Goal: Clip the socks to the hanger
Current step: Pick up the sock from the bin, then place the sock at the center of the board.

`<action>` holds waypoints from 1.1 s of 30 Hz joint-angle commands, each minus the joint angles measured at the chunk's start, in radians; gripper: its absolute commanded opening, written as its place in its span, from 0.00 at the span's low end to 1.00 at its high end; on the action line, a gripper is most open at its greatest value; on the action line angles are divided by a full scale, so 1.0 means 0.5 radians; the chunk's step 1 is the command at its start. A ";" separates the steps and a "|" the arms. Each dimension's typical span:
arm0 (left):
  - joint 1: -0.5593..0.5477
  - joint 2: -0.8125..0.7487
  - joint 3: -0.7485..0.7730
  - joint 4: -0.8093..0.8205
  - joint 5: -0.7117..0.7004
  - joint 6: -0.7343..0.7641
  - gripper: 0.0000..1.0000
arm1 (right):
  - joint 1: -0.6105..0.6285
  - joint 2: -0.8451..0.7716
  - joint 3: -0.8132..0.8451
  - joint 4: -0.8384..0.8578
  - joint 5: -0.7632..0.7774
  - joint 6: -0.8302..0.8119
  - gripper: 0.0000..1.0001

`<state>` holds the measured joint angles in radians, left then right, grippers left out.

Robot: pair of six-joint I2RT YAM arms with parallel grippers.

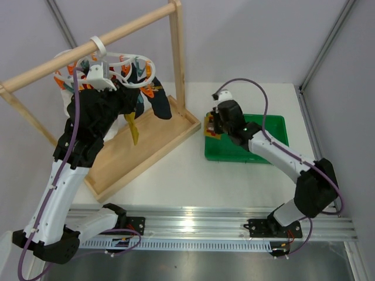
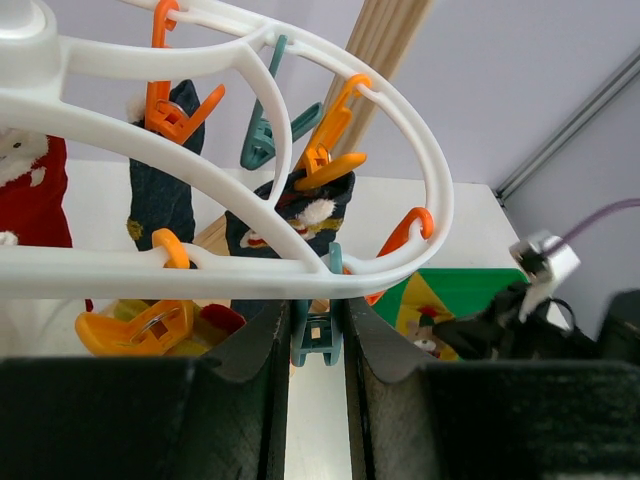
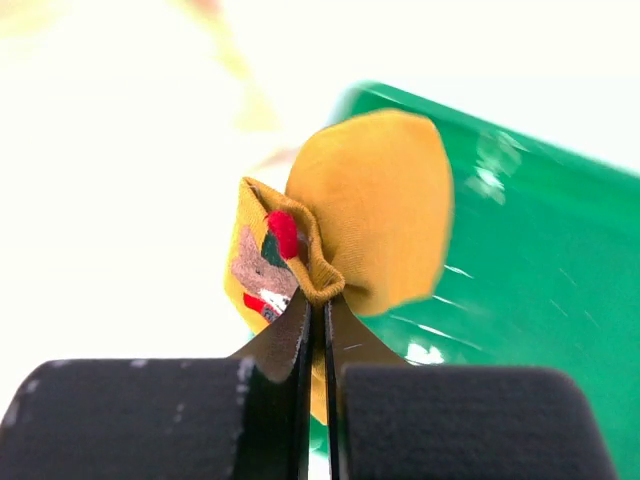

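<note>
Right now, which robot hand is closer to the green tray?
Right. The right gripper is over the green tray's left edge, pinching a yellow sock. The left gripper is far off, up at the hanger, gripping a teal clip.

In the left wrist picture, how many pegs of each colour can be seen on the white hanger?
Orange pegs: 4
Teal pegs: 2
Total: 6
</note>
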<state>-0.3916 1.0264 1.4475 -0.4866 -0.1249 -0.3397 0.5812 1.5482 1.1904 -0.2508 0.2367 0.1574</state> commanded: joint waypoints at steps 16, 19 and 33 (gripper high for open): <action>0.001 -0.028 -0.005 0.034 0.014 -0.029 0.01 | 0.743 0.229 0.070 -0.790 -1.253 -0.796 0.08; 0.001 -0.031 -0.002 0.037 0.014 -0.029 0.01 | 0.715 0.434 0.175 -0.821 -1.167 -0.827 0.15; 0.001 -0.040 -0.014 0.034 -0.017 -0.026 0.01 | 1.046 0.002 -0.071 -0.486 0.275 -0.005 0.72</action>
<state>-0.3916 1.0233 1.4475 -0.4847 -0.1249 -0.3401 1.0153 1.6043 1.1809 -0.5343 0.2245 0.0463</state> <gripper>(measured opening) 0.241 0.736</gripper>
